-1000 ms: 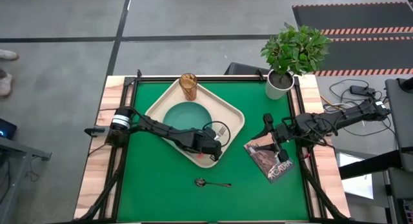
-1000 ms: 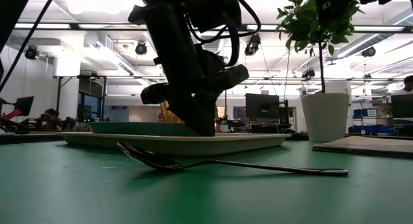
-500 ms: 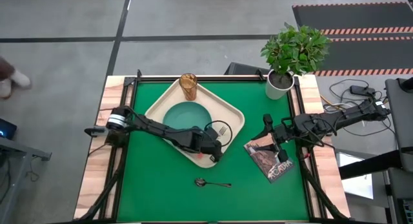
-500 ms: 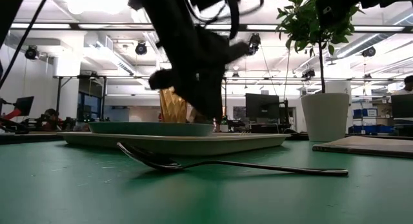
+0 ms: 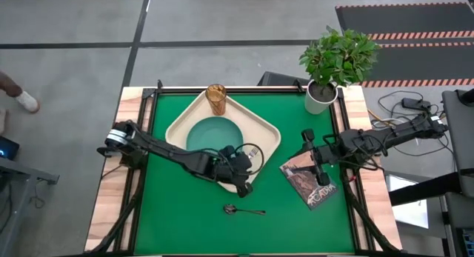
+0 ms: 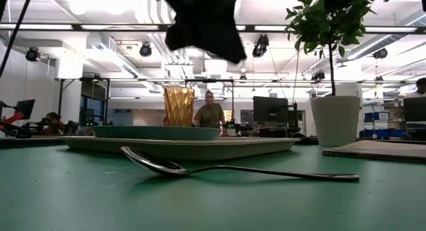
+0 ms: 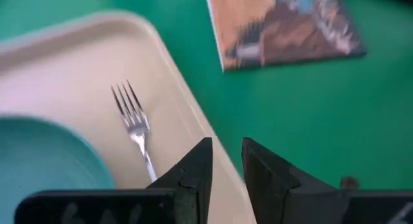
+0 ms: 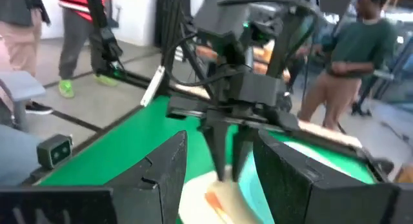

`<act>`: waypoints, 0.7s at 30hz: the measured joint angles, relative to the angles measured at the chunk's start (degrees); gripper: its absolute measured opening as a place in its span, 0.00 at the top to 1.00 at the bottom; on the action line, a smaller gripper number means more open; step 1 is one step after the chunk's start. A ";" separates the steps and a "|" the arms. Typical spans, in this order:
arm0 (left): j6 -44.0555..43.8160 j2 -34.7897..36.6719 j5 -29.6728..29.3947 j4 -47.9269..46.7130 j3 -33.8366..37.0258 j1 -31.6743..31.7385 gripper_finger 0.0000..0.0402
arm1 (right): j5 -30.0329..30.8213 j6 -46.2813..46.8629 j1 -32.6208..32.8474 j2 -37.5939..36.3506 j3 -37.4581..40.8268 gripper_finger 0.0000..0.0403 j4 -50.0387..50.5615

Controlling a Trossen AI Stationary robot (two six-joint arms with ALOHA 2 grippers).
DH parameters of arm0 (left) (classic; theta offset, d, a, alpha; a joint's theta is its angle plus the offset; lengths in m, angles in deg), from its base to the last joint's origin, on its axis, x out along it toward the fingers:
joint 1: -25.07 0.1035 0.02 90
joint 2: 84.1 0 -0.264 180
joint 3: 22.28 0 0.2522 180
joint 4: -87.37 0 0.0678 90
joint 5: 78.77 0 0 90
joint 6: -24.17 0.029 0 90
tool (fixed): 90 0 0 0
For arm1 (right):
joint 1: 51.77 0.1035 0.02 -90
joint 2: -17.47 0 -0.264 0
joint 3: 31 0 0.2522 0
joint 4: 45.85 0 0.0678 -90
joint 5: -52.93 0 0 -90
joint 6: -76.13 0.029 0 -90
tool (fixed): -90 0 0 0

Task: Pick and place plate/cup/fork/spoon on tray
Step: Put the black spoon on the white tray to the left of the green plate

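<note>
While I hung over the tray's [image 5: 180,118] lower corner: my left gripper [image 7: 226,146] was narrow, a slim gap between the fingers, nothing in it.
Right gripper [image 5: 315,158]: part open, empty, right of centre over the book [image 5: 307,184].
Already on tray: plate [image 5: 213,132], cup [image 5: 216,99], fork [image 7: 134,120].
Spoon [image 5: 243,209]: lower centre of the high view, flat on the mat, apart from the tray.
Handling: I judged it light, stiff, slick and thin.
Hold: across the handle [image 6: 279,172] near mid-length, fingers down to the mat.
Risk: it could skid or pivot.
</note>
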 joint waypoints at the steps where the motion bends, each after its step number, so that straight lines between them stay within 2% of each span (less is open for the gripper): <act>1: 1.03 0.47 -0.71 1.06 0.03 0.01 0.84 | -0.65 -0.68 -0.01 -0.10 0.01 0.59 -0.82; 5: 1.36 1.42 -4.19 3.57 -0.10 0.09 0.84 | -6.27 -3.80 0.00 -0.21 1.05 0.59 -4.56; 8: 1.28 1.76 -5.13 6.90 -0.06 0.09 0.84 | -7.33 -5.52 0.00 -0.31 2.18 0.59 -7.28; 13: -2.16 1.97 -4.95 6.77 -0.08 -0.42 0.84 | -7.32 -7.96 -0.02 -0.45 2.80 0.59 -8.32; 17: -5.04 1.97 -1.42 7.02 -0.05 -1.13 0.84 | -6.86 -8.21 -0.04 -0.72 2.80 0.59 -8.37; 21: -5.29 1.97 4.18 7.53 -0.19 -1.90 0.84 | -3.93 -8.20 -0.04 -1.04 2.80 0.59 -7.30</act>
